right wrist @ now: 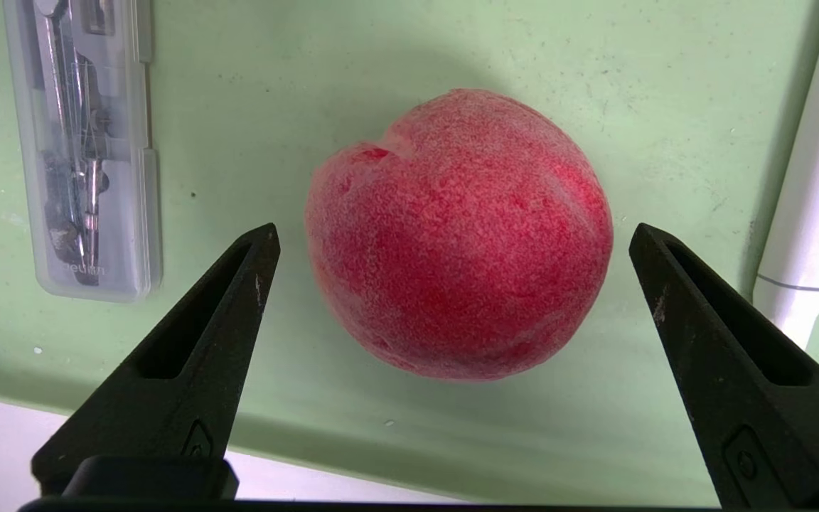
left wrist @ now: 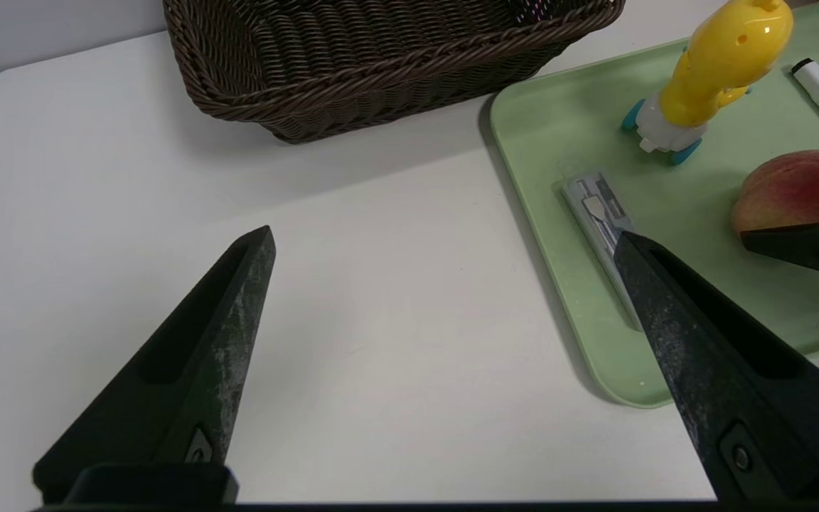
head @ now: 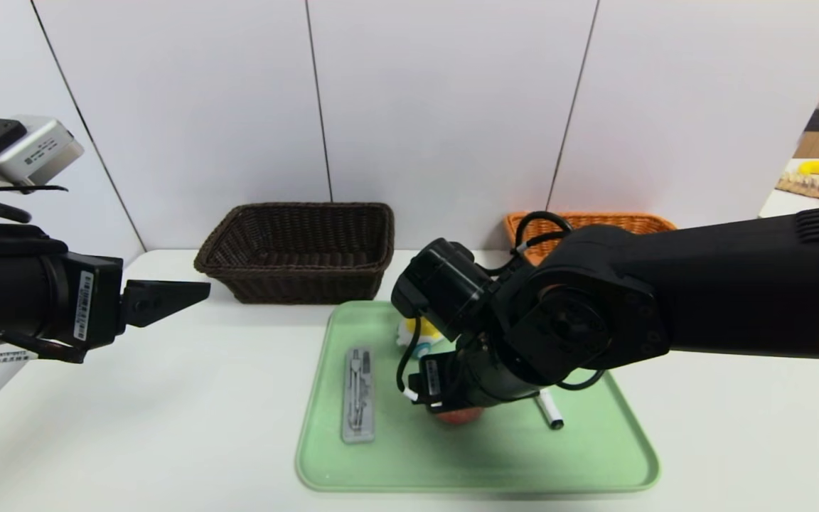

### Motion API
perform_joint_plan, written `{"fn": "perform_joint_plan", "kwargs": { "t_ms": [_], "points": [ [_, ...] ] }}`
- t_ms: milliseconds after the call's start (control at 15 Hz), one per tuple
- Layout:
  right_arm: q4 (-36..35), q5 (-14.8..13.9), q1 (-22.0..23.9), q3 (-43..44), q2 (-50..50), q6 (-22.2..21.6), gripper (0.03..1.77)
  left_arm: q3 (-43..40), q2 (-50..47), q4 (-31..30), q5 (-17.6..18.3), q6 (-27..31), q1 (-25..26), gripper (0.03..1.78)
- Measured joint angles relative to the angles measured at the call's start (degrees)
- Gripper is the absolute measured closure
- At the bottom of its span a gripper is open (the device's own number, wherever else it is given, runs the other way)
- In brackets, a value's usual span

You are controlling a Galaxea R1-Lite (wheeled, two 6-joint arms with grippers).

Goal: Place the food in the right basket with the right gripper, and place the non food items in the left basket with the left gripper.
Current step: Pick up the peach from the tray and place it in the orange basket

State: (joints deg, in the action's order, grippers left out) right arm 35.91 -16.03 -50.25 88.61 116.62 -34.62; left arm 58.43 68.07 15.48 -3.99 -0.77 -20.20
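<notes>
On tray: peach lay at 6 o'clock on the green tray.
Right claw: spread wide, straddling the peach, not gripping.
Left claw: released, above the tabletop.

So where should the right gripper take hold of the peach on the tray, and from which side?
Probably across the peach's widest middle, coming down from above. It sits alone on the green tray, round with no handle, clear of the grey case and the pen. The right gripper is open, its fingers on either side of the fruit, apart from it.
</notes>
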Motion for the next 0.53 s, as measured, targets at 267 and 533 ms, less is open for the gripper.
{"fn": "perform_joint_plan", "kwargs": {
  "t_ms": [267, 533],
  "points": [
    [-0.24, -0.09, 0.23, 0.28, 0.69, 0.17, 0.1, 0.04, 0.04, 0.0, 0.0, 0.0, -0.02, 0.12],
    [-1.57, -0.09, 0.28, 0.8, 1.13, 0.65, 0.1, 0.11, 0.09, 0.0, 0.68, 0.0, -0.02, 0.12]
  ]
}}
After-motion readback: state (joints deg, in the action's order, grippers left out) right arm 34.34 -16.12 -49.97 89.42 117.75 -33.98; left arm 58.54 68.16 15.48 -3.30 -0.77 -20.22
